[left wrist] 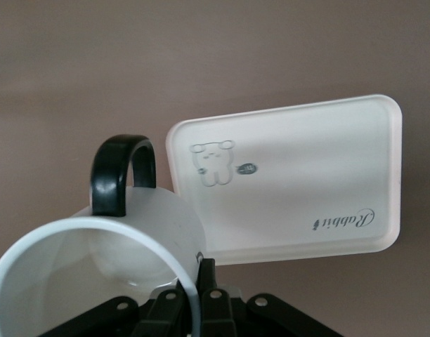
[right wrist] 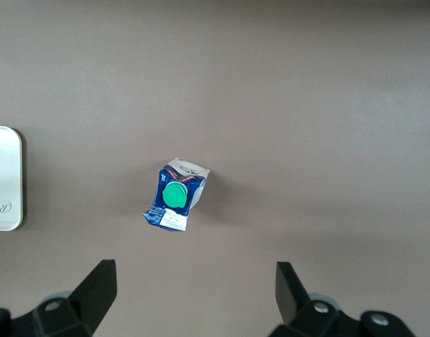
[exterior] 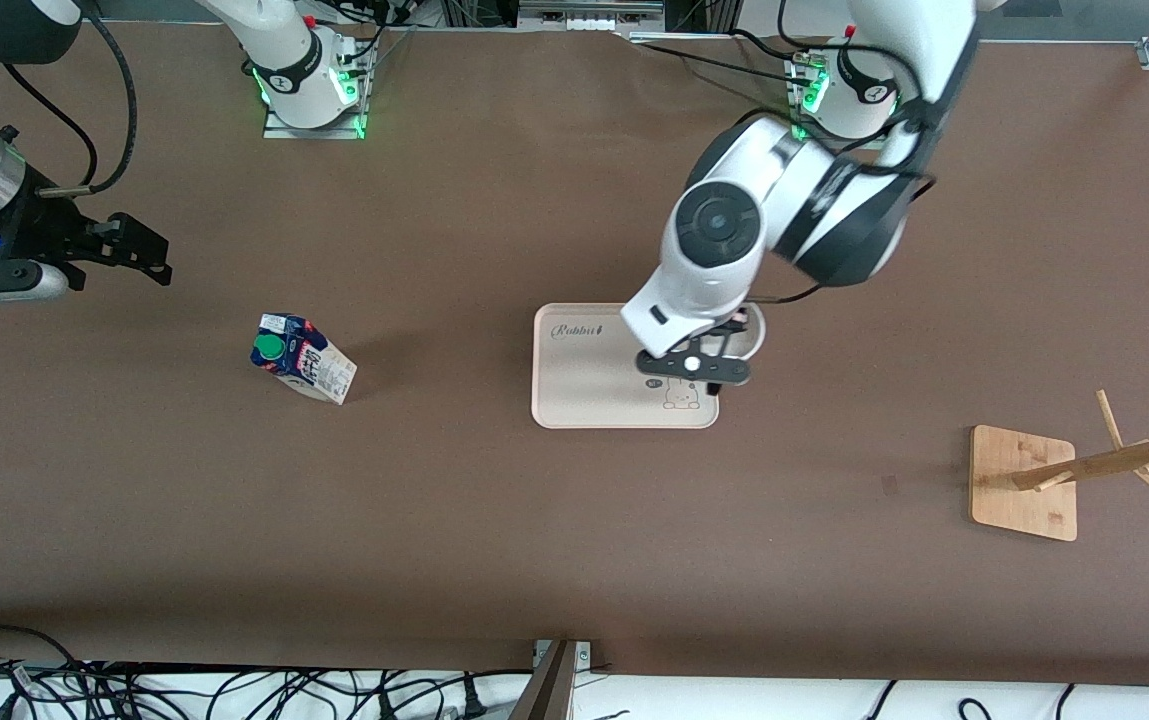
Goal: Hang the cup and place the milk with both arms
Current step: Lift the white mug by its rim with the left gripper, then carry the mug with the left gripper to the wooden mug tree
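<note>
While my left gripper (left wrist: pixel 190 309) pinches the cup (left wrist: pixel 95 270) by its rim over the beige tray (exterior: pixel 584 385) at mid-table, the milk (exterior: pixel 302 358) stands on the brown table (exterior: pixel 534 520) toward my right arm's end — my right gripper (right wrist: pixel 194 295) hangs over it with fingers spread wide. Toward the left arm's end stands a wooden cup rack (exterior: pixel 1084 470).

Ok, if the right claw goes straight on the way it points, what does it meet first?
Probably the milk: it stands centred ahead of the open right claw, nothing between them. Depth is unclear.
</note>
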